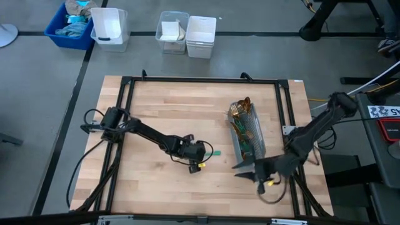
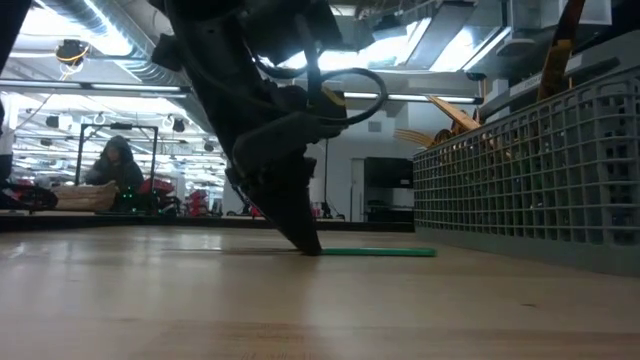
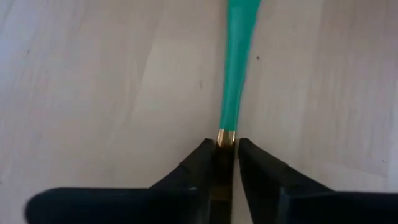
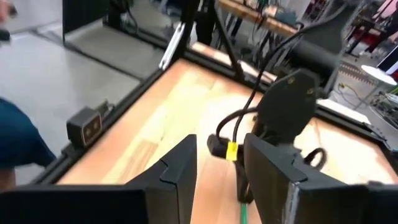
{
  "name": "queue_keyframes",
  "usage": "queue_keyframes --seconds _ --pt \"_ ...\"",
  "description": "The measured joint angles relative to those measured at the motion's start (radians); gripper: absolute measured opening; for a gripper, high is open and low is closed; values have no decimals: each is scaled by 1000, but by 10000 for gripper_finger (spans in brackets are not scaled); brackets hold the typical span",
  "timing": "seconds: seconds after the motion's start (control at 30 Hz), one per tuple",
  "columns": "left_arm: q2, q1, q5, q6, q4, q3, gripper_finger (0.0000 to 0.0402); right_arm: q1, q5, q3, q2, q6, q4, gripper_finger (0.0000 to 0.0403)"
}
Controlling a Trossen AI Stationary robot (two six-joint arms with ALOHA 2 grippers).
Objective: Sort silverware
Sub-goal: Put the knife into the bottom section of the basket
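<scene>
One piece of silverware lies flat on the wooden table, its teal-green handle [image 1: 215,152] [image 2: 380,252] [image 3: 236,68] pointing toward the grey mesh caddy [image 1: 248,132] [image 2: 530,180]. My left gripper [image 1: 201,152] [image 3: 225,163] slants down onto it near the table's middle, shut on it; its head is hidden by the fingers. More silverware [image 1: 240,111] [image 2: 450,120] stands in the caddy, gold heads up. My right gripper [image 1: 245,169] [image 4: 217,174] hangs open above the table near the caddy's near end, holding nothing. My left gripper pinches the piece between its two fingers [image 3: 202,163] at the gold neck [image 3: 225,138], right where the teal handle ends. The fingers come steeply from above and from the table's left, in line with the handle. The handle lies flat on the table, fingertips [image 2: 310,245] at the board.
A black frame [image 1: 200,80] runs round the tabletop. Beyond the far edge stand a blue bin [image 1: 70,28] and clear and white bins [image 1: 109,26] [image 1: 201,36]. Bare wood lies left of and nearer than my left gripper. A person [image 2: 115,170] sits far off in the room.
</scene>
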Motion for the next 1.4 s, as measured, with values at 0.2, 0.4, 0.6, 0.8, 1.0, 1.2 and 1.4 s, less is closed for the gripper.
queue_keyframes --seconds 0.2,0.4,0.6,0.8,1.0,1.2,1.4 --pt "0 -39 -6 -41 -5 -1 22 0 11 76 190 1 -2 131" --pt "0 -95 40 -74 1 0 28 0 10 158 350 5 -4 131" --pt "1 -154 19 -74 10 -1 28 0 10 222 461 105 -3 131" --pt "6 -198 16 -12 105 -4 35 0 10 243 552 212 -1 131" --pt "7 -207 12 -34 115 -5 83 0 10 243 616 328 1 131" --pt "13 -208 0 34 124 -4 127 0 10 242 655 385 1 131" --pt "69 -214 -52 69 204 -2 131 0 10 242 662 401 0 131"
